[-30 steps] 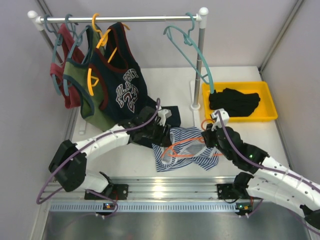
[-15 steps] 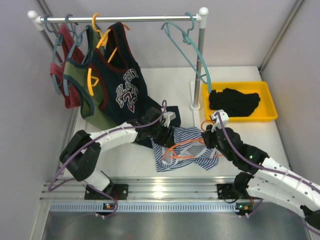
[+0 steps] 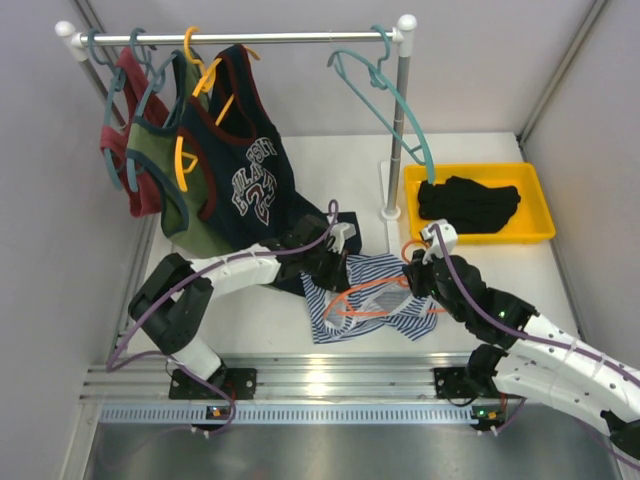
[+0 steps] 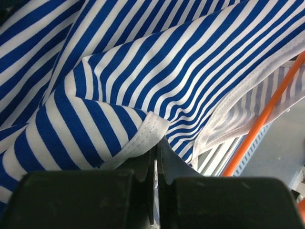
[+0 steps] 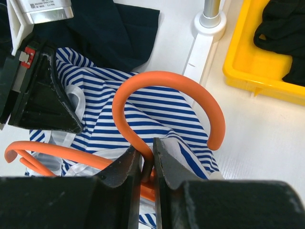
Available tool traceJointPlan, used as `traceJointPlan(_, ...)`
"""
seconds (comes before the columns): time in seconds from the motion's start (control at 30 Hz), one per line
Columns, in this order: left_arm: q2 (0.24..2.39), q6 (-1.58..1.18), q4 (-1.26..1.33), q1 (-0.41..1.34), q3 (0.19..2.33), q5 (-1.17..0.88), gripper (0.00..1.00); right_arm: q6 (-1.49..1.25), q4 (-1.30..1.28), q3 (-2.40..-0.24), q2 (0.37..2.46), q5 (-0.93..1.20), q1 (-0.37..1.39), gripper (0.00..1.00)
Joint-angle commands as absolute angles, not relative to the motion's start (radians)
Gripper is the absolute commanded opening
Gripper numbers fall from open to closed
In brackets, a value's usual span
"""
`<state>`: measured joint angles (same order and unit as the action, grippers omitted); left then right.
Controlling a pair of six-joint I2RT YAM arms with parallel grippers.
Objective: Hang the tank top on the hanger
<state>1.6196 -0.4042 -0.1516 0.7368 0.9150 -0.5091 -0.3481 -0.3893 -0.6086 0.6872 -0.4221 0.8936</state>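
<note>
The striped tank top (image 3: 385,318) lies crumpled on the table between the two arms, with the orange hanger (image 3: 352,298) lying across it. My left gripper (image 3: 337,263) is at the top's left edge and is shut on a fold of its pale trim (image 4: 143,136). In the left wrist view the striped tank top (image 4: 143,67) fills the frame and the hanger (image 4: 267,114) runs past on the right. My right gripper (image 5: 147,155) is shut on the hanger (image 5: 167,78) just below its hook, above the tank top (image 5: 143,112).
A rack at the back holds a navy lettered top (image 3: 248,175), other tops and a teal hanger (image 3: 398,115). Its post base (image 3: 391,212) stands beside a yellow tray (image 3: 540,236) with a black garment (image 3: 468,205). A dark cloth (image 3: 348,222) lies behind the tank top.
My left gripper has moved right onto the tank top's left edge and has shut on its trim. The right gripper and the hanger have stayed put.
</note>
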Motion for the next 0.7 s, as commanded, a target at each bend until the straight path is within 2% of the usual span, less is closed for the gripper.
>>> traceJointPlan(0.0,1.577,-0.428,-0.075,0.694,0.925,-0.520,0.00,-0.341,-0.350,-0.618,0.669,-0.451,0.903,0.00)
traceJointPlan(0.37,1.479,-0.439,-0.098,0.457,0.904,-0.610,0.00,-0.357,-0.390,-0.632,0.663,-0.531,0.904,0.00)
traceJointPlan(0.67,1.408,-0.466,-0.101,0.422,0.894,-0.686,0.00,-0.399,-0.439,-0.647,0.673,-0.652,0.904,0.00)
